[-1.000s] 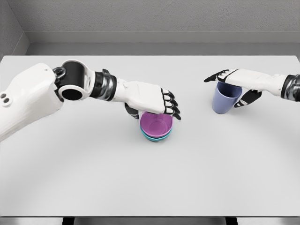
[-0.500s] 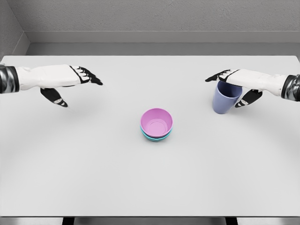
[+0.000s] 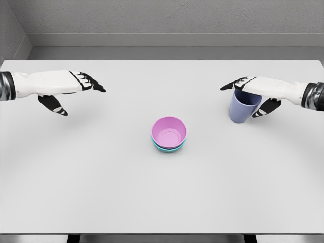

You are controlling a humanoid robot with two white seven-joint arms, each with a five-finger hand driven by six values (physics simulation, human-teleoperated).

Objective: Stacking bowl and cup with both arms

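The pink bowl (image 3: 169, 132) sits nested inside a teal bowl (image 3: 169, 147), whose rim shows just beneath it; the pair rests upright near the middle of the white table (image 3: 162, 197), and nothing touches it. Taking that stack as the mark, the bare tabletop lies nearer the camera than it; both hands lie beyond it and to either side.

To the right of the stack and somewhat farther back stands the blue cup (image 3: 242, 107), tilted slightly, its open mouth up; the right hand (image 3: 255, 93) is still open around it, the fingers stretched out straight over the cup's far side and the thumb beside its right flank; its white forearm runs off the right edge.

To the left of the stack, well apart from it and at about the same depth as the cup, hovers the left hand (image 3: 66, 88); it grasps nothing, its dark-tipped fingers stretched out flat towards the stack and the thumb hanging below; its arm enters from the left edge.
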